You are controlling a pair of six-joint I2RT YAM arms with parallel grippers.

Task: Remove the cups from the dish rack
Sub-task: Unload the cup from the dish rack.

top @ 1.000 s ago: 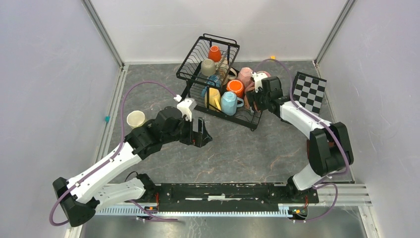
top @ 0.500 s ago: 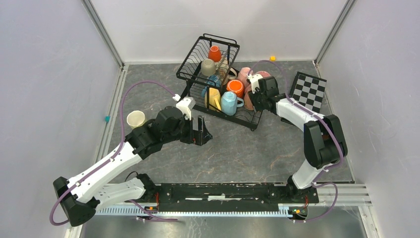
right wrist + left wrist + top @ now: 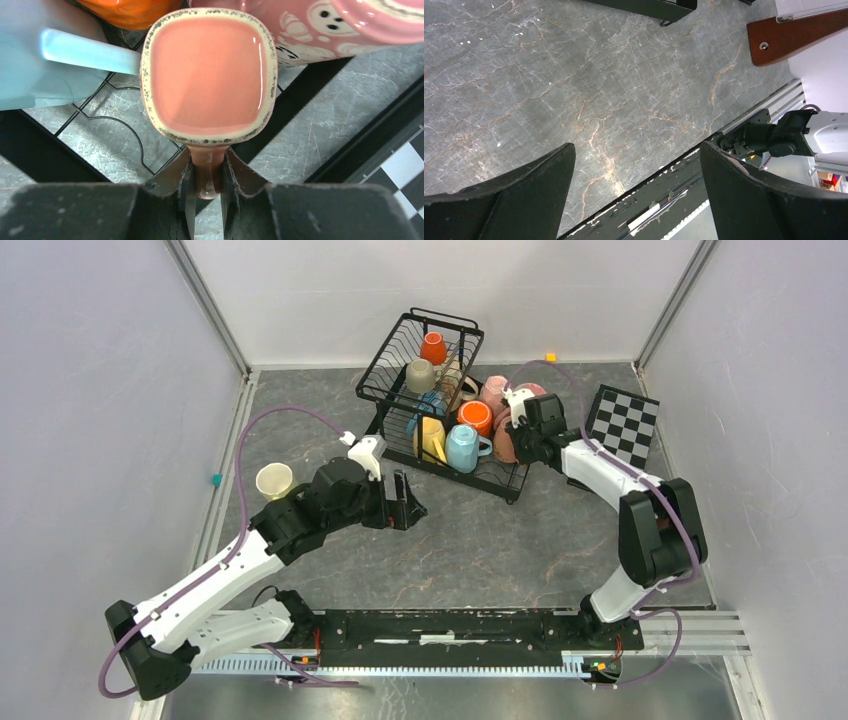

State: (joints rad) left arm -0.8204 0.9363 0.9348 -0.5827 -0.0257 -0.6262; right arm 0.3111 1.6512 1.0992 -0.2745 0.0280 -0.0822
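The right gripper [image 3: 207,172] is closed on the handle of a pink mug [image 3: 207,75] with a speckled cream ring around its base; both fingers [image 3: 235,175] are pressed against the sides of the handle. The pink mug is located at the right end of the lower tray of the dish rack [image 3: 385,365], with its base turned toward the wrist camera. A light blue mug [image 3: 35,65] is positioned just beside it on one side, and a patterned pink mug [image 3: 320,25] on the other. An orange mug [image 3: 475,416] and a yellow mug [image 3: 432,438] are seated in the lower tray; a second orange mug [image 3: 433,347] and a beige mug [image 3: 420,375] are held in the upper basket. The left gripper [image 3: 408,502] is held fully open above the table [image 3: 574,75], empty, in front of the rack. A cream cup [image 3: 274,480] is placed on the table to the left of the left arm. A checkered board [image 3: 623,425] is located to the right of the rack.
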